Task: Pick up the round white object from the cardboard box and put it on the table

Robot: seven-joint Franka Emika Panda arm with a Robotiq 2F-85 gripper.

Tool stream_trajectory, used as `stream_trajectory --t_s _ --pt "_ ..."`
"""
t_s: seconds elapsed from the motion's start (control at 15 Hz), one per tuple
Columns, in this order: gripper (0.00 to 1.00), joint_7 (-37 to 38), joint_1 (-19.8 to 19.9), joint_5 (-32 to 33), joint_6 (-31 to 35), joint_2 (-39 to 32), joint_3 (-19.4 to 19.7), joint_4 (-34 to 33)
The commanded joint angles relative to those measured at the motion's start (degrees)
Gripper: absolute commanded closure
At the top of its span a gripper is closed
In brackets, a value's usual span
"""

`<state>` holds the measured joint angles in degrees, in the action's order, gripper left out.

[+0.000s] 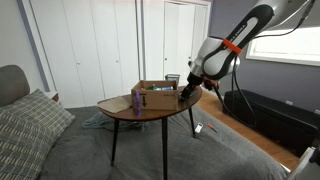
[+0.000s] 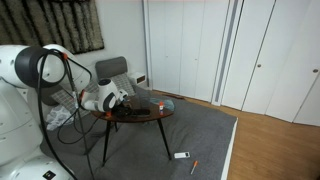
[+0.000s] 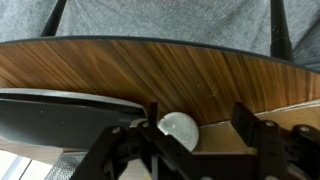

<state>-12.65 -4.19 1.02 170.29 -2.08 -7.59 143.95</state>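
Note:
The cardboard box (image 1: 155,97) sits on the oval wooden table (image 1: 115,110); in an exterior view (image 2: 150,115) the table shows but the arm hides most of the box. My gripper (image 1: 186,85) is at the box's side, low over it. In the wrist view the round white object (image 3: 178,130) lies at the edge of the tan box (image 3: 215,150), against the wooden tabletop (image 3: 150,70). My gripper (image 3: 197,116) is open. The white object is beside one finger, between the jaws, and is not clamped.
A small purple container (image 1: 137,100) stands on the table by the box. A flat dark grey thing (image 3: 60,110) fills the wrist view's left. A cushioned seat (image 1: 30,125), a long black bench (image 1: 270,110) and small items on the carpet (image 2: 182,155) surround the table.

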Motion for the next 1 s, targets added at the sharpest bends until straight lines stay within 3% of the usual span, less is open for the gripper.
stream_trajectory --t_s 0.0,0.4,0.47,0.6,0.93 --pt "0.28 -2.5 0.0 -2.7 0.4 -0.6 -0.6 -0.8" --pt "0.21 -2.7 -0.3 -4.8 -2.8 1.2 -1.4 -0.9" --pt "0.08 -1.9 -0.4 -5.3 -4.9 2.1 -1.7 -1.1" --pt "0.00 -1.5 -0.4 -7.2 -11.2 4.1 -2.1 -1.7" --pt "0.00 -0.9 -1.5 -8.8 -30.8 11.7 0.3 -4.4"
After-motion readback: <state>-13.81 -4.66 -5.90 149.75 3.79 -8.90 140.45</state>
